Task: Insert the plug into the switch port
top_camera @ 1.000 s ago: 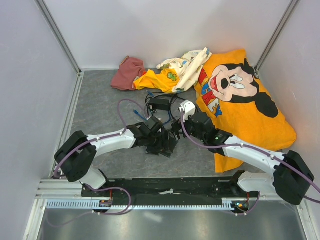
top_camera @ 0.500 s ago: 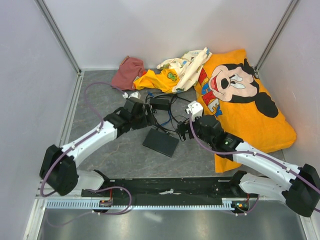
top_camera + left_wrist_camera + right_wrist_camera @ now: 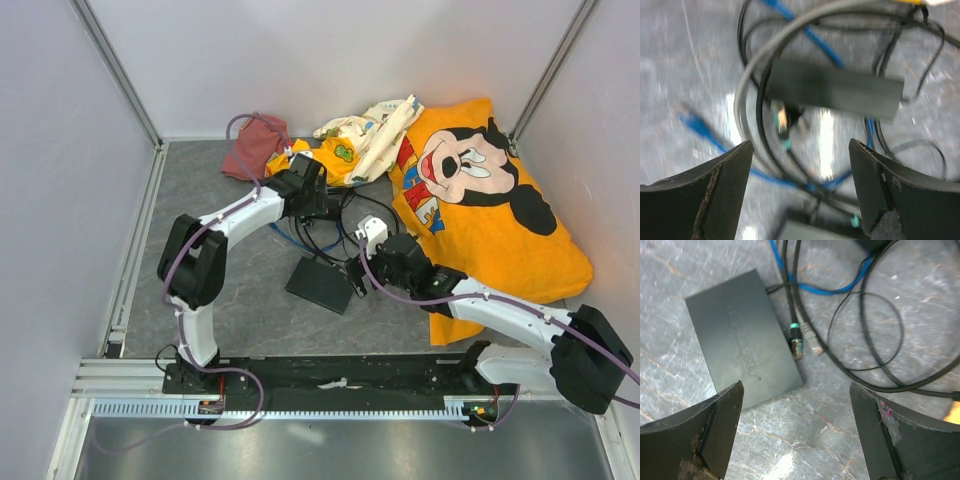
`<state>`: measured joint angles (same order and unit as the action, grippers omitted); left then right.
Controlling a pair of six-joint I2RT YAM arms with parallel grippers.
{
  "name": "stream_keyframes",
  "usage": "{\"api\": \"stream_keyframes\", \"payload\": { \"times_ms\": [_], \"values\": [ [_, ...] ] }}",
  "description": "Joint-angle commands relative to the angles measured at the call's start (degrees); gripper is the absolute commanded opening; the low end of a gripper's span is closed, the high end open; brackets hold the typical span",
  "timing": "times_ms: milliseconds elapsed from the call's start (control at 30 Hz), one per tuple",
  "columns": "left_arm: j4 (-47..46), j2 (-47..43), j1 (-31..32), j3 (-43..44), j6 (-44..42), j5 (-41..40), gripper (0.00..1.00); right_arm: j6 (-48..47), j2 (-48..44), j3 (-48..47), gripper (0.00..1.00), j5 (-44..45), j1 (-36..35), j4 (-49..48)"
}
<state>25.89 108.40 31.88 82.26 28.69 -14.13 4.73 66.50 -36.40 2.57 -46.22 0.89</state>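
The plug [image 3: 691, 122] lies loose on the grey tabletop [image 3: 195, 185], a blurred blue tip at the end of the thin blue cable [image 3: 807, 36]. Nothing holds it, and it sits apart from the switch [image 3: 737, 335]. In the left wrist view it shows just above the left finger. From it the blue cable runs under a tangle of black cables [image 3: 757, 107] that loop around a black power brick [image 3: 835, 91].

The left hand [image 3: 800, 145] hangs over this tangle with its jaws spread wide and empty. The switch, a flat black box, rests flat on the tabletop nearer the arms' bases. At its right edge lie a green-booted connector [image 3: 796, 342] and, just beside it, a pale connector [image 3: 813, 343]; whether either is seated in a port cannot be told.

The right hand [image 3: 796, 387] hangs above that edge, jaws wide apart, gripping nothing. A yellow Mickey Mouse shirt [image 3: 490, 215] covers the tabletop's far right.
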Motion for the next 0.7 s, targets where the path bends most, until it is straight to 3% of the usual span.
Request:
{"api": "stream_keyframes", "payload": {
  "times_ms": [0,167,400,667],
  "values": [
    [1.00,4.97,-0.06,6.68,-10.13,-4.58,0.86,-1.30,1.87,0.28,0.95,-2.48,-0.63,-3.69],
    [4.16,10.94,-0.06,10.81,-12.07,-7.13,0.86,-0.78,7.40,-0.68,0.95,-7.75,-1.94,-6.95],
    [6.01,14.47,-0.06,11.08,-12.69,-9.68,0.84,-3.32,18.22,-6.83,0.95,-7.40,-8.18,-7.13],
    [8.03,9.56,-7.07,3.71,-4.62,-11.35,0.75,-6.05,27.97,-13.51,0.98,4.27,-13.19,-0.98]
  ]
}}
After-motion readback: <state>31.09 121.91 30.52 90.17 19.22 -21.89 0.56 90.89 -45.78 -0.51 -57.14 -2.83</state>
